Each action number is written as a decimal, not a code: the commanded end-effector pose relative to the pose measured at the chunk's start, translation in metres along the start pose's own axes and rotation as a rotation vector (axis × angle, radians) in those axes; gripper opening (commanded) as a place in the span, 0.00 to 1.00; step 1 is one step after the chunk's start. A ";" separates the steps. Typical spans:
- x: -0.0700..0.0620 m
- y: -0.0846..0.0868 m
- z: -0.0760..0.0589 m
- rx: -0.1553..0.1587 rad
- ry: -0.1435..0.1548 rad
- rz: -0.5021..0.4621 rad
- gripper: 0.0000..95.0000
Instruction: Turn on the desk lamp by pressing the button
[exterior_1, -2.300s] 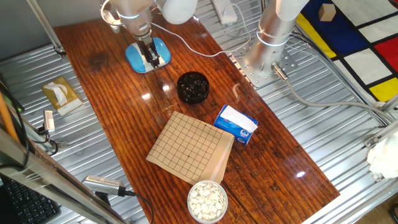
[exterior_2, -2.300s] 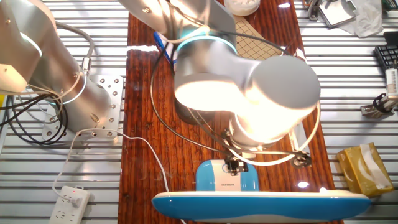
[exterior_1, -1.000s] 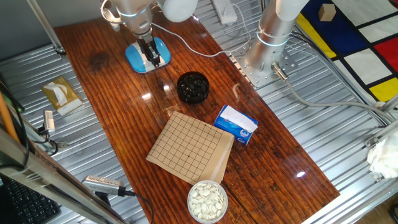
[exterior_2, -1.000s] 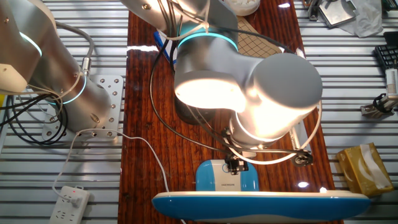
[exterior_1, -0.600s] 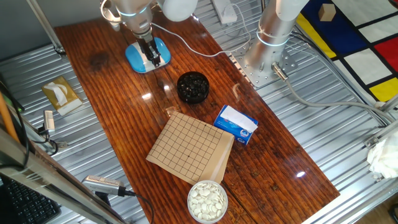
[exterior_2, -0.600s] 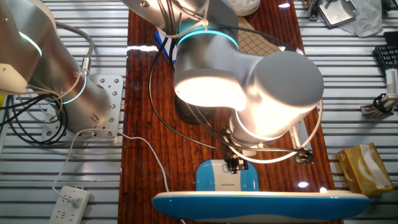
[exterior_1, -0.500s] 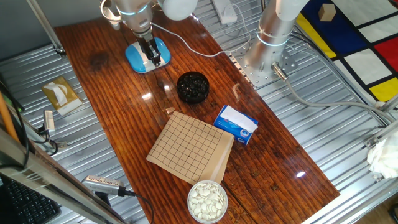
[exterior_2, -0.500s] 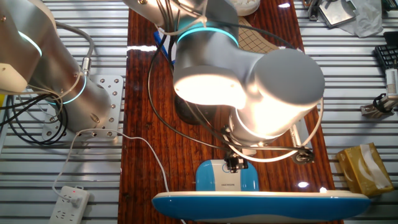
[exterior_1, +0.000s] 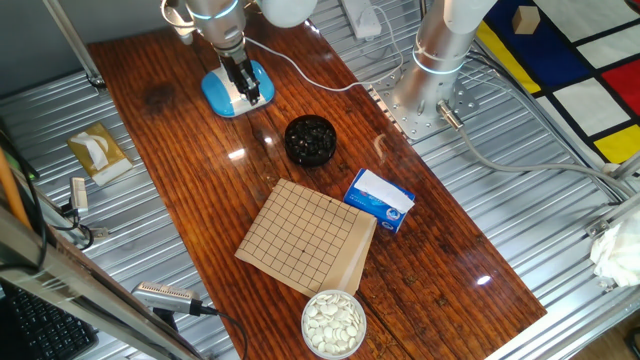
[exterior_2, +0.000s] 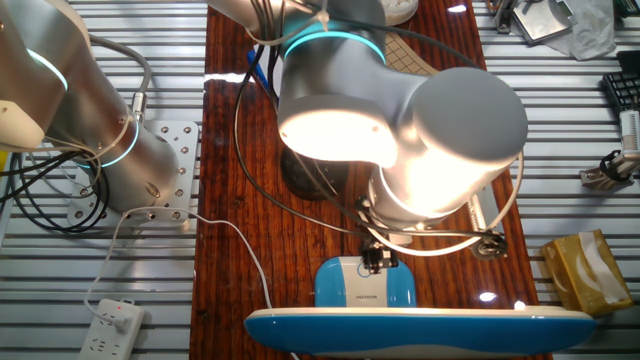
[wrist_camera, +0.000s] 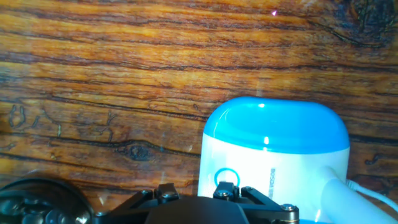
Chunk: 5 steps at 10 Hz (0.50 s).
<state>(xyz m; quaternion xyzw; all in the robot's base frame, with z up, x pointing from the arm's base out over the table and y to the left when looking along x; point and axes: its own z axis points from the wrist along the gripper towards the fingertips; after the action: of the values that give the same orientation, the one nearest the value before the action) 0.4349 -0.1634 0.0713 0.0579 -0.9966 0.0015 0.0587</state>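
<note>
The desk lamp's light-blue round base (exterior_1: 222, 92) stands at the table's far left end. My gripper (exterior_1: 246, 90) points down onto the base's white patch. In the other fixed view the gripper (exterior_2: 373, 263) has its dark tip on the white patch (exterior_2: 352, 287) of the base (exterior_2: 403, 290), and the lamp's blue-and-white head (exterior_2: 420, 324) lies across the bottom. In the hand view the base (wrist_camera: 277, 127) fills the lower right, and the button (wrist_camera: 226, 176), a ring on the white patch, sits right above the gripper's black body (wrist_camera: 196, 208). The fingertips are hidden.
A black bowl of dark stones (exterior_1: 310, 138) stands near the lamp. A gridded board (exterior_1: 305, 237), a blue box (exterior_1: 380, 198) and a bowl of white stones (exterior_1: 333, 322) lie further along. The white cord (exterior_1: 300, 68) runs off toward a power strip (exterior_2: 110, 325).
The arm's big joint has swung a little and the gripper tip has shifted slightly over the white patch. The lamp and the other things have not moved.
</note>
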 end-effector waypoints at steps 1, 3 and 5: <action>0.001 0.001 -0.002 -0.001 0.000 0.000 0.40; 0.002 0.003 -0.006 -0.004 0.006 0.006 0.40; 0.003 0.004 -0.008 -0.004 0.008 0.008 0.40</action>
<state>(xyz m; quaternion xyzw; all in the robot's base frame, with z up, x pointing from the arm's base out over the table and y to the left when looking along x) 0.4322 -0.1597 0.0795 0.0538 -0.9966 -0.0002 0.0630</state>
